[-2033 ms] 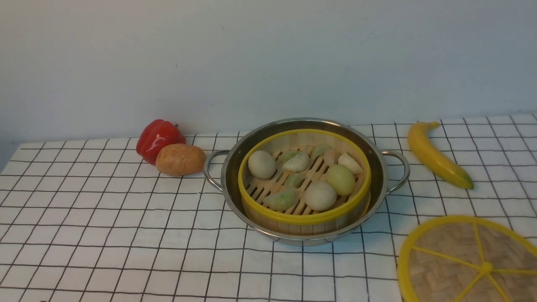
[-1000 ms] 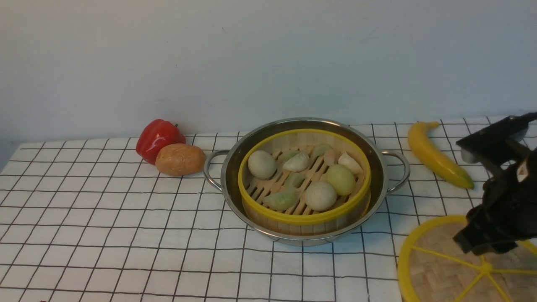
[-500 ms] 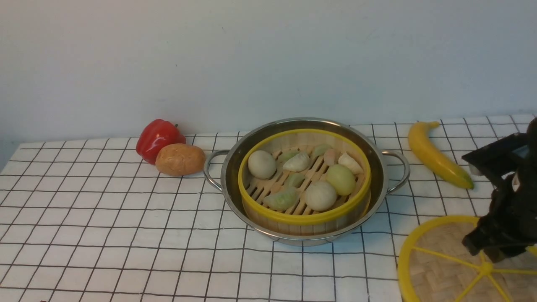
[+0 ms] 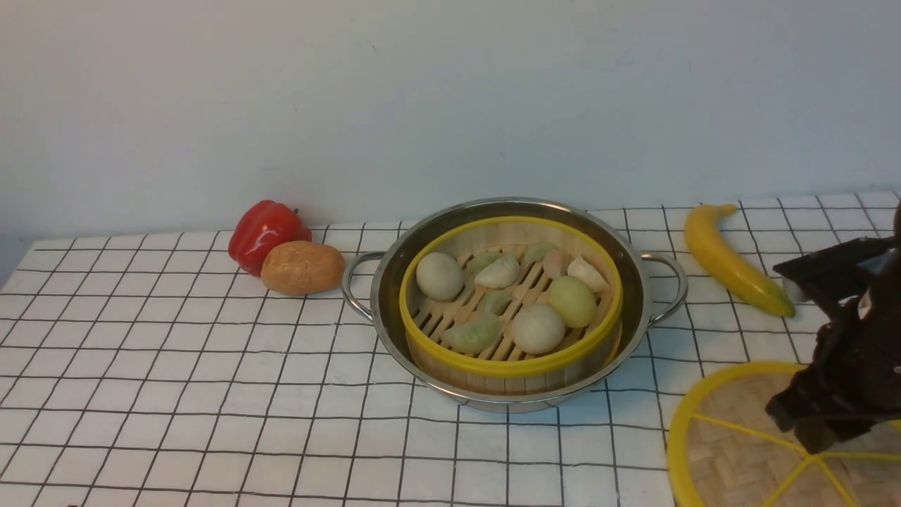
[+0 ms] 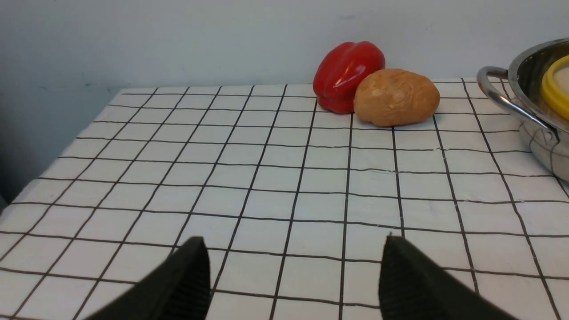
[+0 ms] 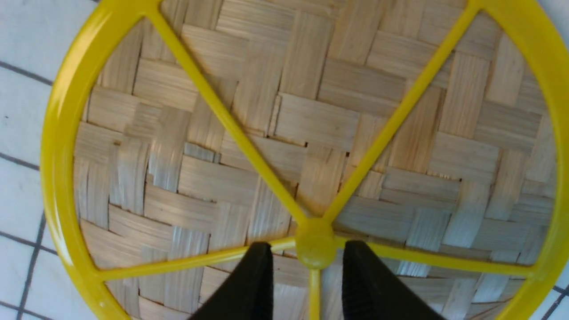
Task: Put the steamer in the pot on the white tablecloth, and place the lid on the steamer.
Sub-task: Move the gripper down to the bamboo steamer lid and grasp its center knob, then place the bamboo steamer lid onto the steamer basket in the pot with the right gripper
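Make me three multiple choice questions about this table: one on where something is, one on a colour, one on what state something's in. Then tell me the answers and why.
1. Where is the steamer?
A) on a shelf
B) on a plate
C) inside the pot

2. What colour is the pepper?
A) green
B) red
C) purple

3. What state is the lid in?
A) lying flat on the white tablecloth
B) covering the steamer
C) lifted clear into the air

Answers:
1 C, since the steamer's yellow rim sits within the pot's steel wall.
2 B, since it is glossy red beside the brown potato.
3 A, since it lies on the cloth, and the open right pincer has a finger on either side of its knob.
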Tool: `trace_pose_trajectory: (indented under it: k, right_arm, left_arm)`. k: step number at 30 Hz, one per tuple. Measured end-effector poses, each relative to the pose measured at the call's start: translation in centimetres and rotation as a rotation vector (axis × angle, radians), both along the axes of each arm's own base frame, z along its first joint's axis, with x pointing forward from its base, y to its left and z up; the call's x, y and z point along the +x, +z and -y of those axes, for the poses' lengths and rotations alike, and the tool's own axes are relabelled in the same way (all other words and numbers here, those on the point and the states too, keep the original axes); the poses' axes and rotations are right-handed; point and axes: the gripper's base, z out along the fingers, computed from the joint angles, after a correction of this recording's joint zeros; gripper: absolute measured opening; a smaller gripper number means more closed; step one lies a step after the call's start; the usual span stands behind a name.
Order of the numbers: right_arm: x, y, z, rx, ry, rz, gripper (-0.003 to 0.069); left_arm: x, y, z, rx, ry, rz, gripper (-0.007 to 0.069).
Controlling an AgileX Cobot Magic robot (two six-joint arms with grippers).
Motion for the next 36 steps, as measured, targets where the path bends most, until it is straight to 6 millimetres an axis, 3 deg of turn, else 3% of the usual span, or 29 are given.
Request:
trace_pose_trajectory:
  k: [17,21,22,25,29,32,33,35,36]
  right_arm:
    - [0.7,-2.3,0.0,-0.03,0.009,-0.061,0.0242]
    - [0.7,-2.3,0.0,-0.031,0.009,-0.069,0.0204]
    - [0.7,-2.3,0.0,-0.033,0.009,-0.074,0.0153]
    - [0.6,-2.0,0.0,-0.031,0.009,-0.068,0.0147]
    - [0.4,-0.3,0.3,-0.04,0.025,0.005,0.0147]
    - [0.7,3.2,0.3,-0.021,0.034,0.133,0.0147]
    - [0.7,3.5,0.2,-0.019,0.036,0.143,0.0147]
    - [1.3,7.7,-0.3,0.036,0.083,0.284,0.0147]
    - [1.4,8.3,-0.4,0.048,0.094,0.302,0.0147]
  left_arm:
    - [0.0,0.0,0.0,0.0,0.0,0.0,0.0474]
    - [0.0,0.0,0.0,0.0,0.0,0.0,0.0474]
    - [0.0,0.0,0.0,0.0,0.0,0.0,0.0474]
    - [0.0,0.0,0.0,0.0,0.0,0.0,0.0474]
    - [0.0,0.0,0.0,0.0,0.0,0.0,0.0474]
    - [0.0,0.0,0.0,0.0,0.0,0.0,0.0474]
    - [0.0,0.0,0.0,0.0,0.0,0.0,0.0474]
    - [0.0,0.0,0.0,0.0,0.0,0.0,0.0474]
    - [0.0,0.0,0.0,0.0,0.0,0.0,0.0474]
